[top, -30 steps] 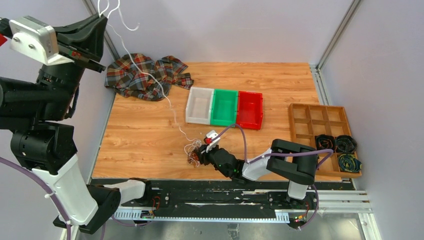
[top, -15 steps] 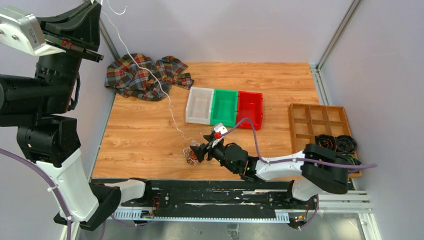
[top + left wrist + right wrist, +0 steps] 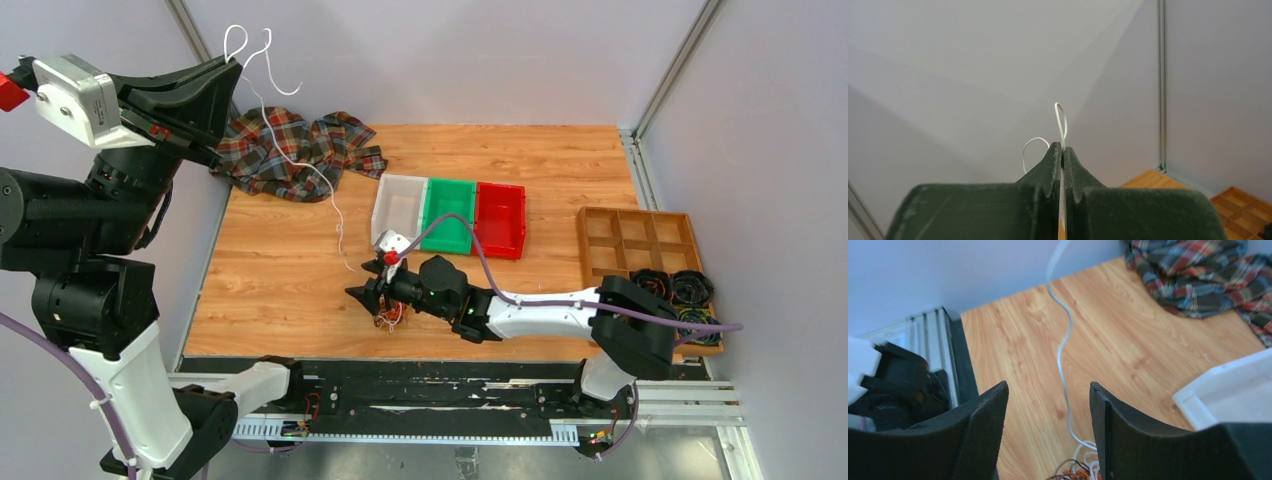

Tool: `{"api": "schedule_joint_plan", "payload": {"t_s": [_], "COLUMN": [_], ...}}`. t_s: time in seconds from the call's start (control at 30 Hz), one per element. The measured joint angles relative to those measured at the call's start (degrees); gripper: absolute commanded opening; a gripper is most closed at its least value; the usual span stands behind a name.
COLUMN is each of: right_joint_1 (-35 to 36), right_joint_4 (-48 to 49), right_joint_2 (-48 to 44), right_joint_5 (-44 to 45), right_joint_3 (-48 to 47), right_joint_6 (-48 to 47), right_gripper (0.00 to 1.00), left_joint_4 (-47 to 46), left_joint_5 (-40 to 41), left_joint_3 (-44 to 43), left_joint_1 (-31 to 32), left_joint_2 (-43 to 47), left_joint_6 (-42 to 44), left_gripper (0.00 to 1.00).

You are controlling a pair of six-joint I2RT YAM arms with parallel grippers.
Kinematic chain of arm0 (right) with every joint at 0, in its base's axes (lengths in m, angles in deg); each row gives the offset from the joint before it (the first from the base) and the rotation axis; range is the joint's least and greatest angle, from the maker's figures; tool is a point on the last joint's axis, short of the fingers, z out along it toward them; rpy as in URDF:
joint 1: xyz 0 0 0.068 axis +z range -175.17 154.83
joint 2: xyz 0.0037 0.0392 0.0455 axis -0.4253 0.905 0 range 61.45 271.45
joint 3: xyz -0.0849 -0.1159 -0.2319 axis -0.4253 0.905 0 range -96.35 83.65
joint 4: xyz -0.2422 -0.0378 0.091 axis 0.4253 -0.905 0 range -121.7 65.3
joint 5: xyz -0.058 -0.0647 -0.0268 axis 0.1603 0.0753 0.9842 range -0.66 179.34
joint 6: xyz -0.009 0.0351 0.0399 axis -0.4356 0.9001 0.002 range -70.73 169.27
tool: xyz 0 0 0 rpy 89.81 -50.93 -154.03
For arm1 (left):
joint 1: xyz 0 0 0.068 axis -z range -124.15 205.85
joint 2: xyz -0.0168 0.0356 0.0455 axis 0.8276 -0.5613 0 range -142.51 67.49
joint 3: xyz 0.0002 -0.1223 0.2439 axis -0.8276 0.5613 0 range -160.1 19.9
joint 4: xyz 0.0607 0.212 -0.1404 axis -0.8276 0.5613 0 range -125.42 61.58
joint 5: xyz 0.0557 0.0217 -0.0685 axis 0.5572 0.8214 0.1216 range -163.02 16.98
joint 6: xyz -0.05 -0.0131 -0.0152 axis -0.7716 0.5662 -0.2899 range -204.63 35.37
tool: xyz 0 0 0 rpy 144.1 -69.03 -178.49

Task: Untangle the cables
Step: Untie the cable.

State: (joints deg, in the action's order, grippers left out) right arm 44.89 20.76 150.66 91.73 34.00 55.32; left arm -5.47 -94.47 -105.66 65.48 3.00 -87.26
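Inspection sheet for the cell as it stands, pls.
Surface: wooden table, wood-grain top.
Job's things: white cable lifted out of a tangle of white, orange and black wires.
Clutter: plaid cloth; three bins; tray holding dark coils.
Grippers: left gripper raised, shut on white cable; right gripper open over tangle.
Cables: purple hose arcs behind right gripper.
Surroundings: grey walls, metal posts.

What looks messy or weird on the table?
A crumpled plaid cloth lies bunched in the far left corner. Near the front, thin cables sit in a knotted clump by the open right gripper, with one white cable stretched up to the shut left gripper.
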Motion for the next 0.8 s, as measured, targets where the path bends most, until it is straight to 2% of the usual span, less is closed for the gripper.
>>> {"api": "schedule_joint_plan", "payload": {"t_s": [0.07, 0.2, 0.5, 0.8], "right_joint_1": [-1.1, -2.4, -3.7, -5.5], "right_joint_4": [-1.9, -4.9, -9.0, -9.9], "right_joint_2": [2.1, 2.8, -4.3, -11.1], "right_joint_5": [-2.0, -2.9, -3.3, -3.8], "right_joint_3": [-0.5, -0.5, -3.1, -8.4], "right_joint_6": [-0.5, -1.7, -6.6, -7.5], "right_gripper": [0.27, 0.01, 0.01, 0.0], "left_joint_4": [0.8, 2.0, 5.8, 10.4], "left_joint_5": [-0.2, -0.5, -1.5, -6.1], "left_joint_3": [0.0, 1.4, 16.2, 43.0], "left_joint_1": [0.0, 0.0, 0.0, 0.0], "left_joint_2": [0.2, 1.3, 9.0, 22.1], "left_joint_6": [0.8, 1.8, 3.7, 5.1], "left_gripper": [0.0, 0.0, 0.0, 0.0]}}
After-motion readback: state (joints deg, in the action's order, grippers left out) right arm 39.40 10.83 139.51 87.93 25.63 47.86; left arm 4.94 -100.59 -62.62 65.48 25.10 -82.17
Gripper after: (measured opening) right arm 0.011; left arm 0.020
